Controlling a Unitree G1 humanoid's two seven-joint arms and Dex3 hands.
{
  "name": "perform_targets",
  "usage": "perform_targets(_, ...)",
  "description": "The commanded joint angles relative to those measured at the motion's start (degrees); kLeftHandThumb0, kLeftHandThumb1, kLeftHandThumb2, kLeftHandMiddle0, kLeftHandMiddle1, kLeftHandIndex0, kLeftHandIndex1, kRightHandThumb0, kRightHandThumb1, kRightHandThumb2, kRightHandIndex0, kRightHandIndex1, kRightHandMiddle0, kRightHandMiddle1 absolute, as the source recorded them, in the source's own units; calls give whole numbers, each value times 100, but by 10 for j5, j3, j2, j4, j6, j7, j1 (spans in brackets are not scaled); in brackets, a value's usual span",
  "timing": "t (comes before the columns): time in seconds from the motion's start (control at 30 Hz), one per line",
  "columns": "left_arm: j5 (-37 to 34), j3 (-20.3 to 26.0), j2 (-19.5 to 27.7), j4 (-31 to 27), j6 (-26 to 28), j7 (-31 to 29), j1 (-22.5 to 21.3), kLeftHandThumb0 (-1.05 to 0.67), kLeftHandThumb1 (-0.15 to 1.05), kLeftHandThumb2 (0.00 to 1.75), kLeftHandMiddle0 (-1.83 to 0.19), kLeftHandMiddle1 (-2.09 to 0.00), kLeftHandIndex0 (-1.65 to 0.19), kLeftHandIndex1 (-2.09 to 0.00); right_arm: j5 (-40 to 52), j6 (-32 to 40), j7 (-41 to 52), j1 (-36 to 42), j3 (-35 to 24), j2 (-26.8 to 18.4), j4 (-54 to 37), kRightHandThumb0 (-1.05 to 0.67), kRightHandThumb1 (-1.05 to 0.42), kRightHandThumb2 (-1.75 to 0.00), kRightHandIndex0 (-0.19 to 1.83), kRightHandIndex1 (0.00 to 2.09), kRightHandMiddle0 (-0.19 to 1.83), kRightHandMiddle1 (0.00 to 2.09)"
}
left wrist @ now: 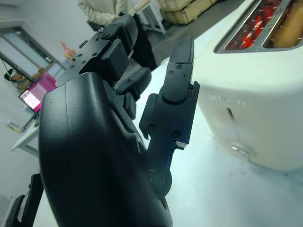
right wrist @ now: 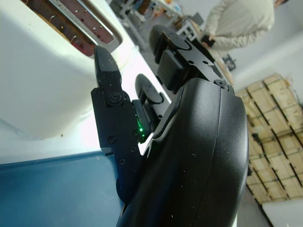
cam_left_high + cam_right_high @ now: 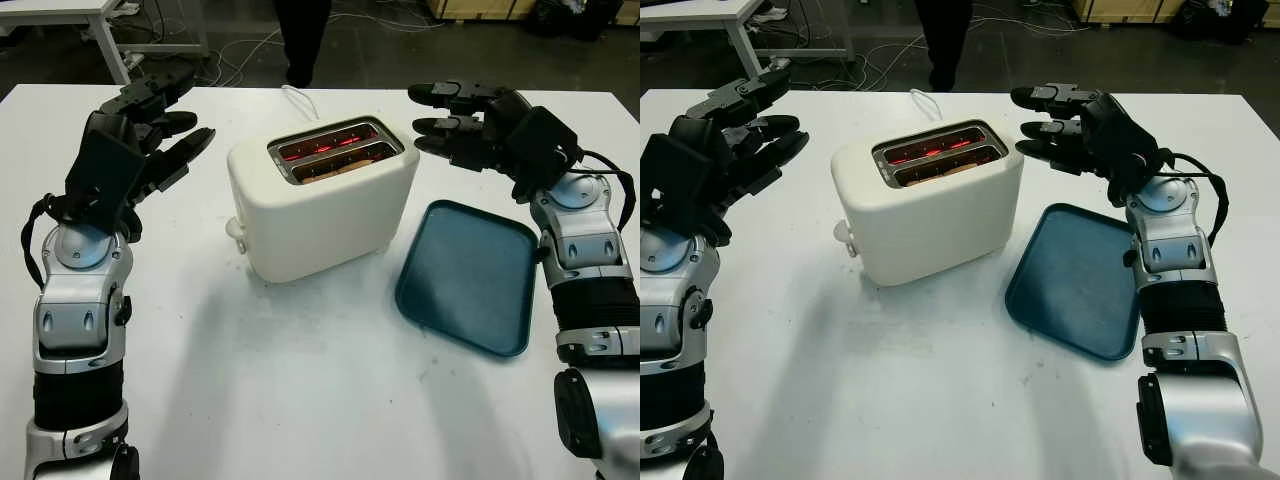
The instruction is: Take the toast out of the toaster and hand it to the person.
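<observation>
Centrally, toast point(image 3: 335, 168) sits in toaster point(image 3: 320, 205), between open left hand point(image 3: 160, 125), right hand point(image 3: 460, 125).

The white toaster point(image 3: 322, 195) stands mid-tabletop point(image 3: 300, 390), its two slots open upward with nothing above them. The left hand point(image 3: 160, 125) is open over the tabletop near the toaster's left side, a bare strip between them. The right hand point(image 3: 460, 125) is open just beside the toaster's top right corner, with a narrow gap. Below that hand, the blue tray point(image 3: 470, 275) lies flat close to the toaster's right side. A white cord point(image 3: 297, 100) runs from behind the toaster toward the far edge, where a person point(image 3: 300, 40) stands. The near tabletop is bare.
</observation>
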Motion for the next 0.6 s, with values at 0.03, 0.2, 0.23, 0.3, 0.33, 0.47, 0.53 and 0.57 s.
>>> perform_targets(0.03,-2,2,2,-5,-1,1,2,-30,92,14,-23,-83,-57,-1,5,-2,0,-8,-2,0,-6,-29,-92,-7,65,4,59,1)
perform_targets(0.2,0,1,3,-4,-3,3,1,-30,92,14,-24,-84,-58,-1,-3,4,-7,-7,1,-1,-12,-32,-92,-4,66,5,60,1)
perform_targets(0.23,1,1,3,-5,-2,3,1,-30,91,14,-24,-84,-58,-1,-5,6,-9,-7,2,-1,-14,-33,-92,-4,66,5,60,1)
perform_targets(0.3,1,1,2,-5,-3,3,1,-30,92,14,-24,-84,-58,-1,-6,6,-8,-8,3,-1,-13,-34,-92,-4,66,4,60,1)
perform_targets(0.33,1,1,2,-5,-3,3,1,-30,92,14,-24,-83,-58,-1,-5,2,-7,-9,2,-1,-9,-34,-92,-4,65,4,60,1)
perform_targets(0.47,-2,2,1,-7,3,3,1,-29,92,15,-23,-82,-57,-1,-6,1,-7,-10,3,-1,-11,-33,-92,-4,66,5,60,1)
perform_targets(0.53,-5,3,1,-6,1,1,1,-28,92,15,-23,-82,-56,-1,-12,9,-11,-16,5,-3,-14,-32,-91,-3,66,4,60,1)
perform_targets(0.57,-5,3,1,-6,1,1,1,-28,92,15,-23,-82,-56,-1,-12,13,-13,-19,4,-2,-15,-31,-90,-2,65,4,60,1)
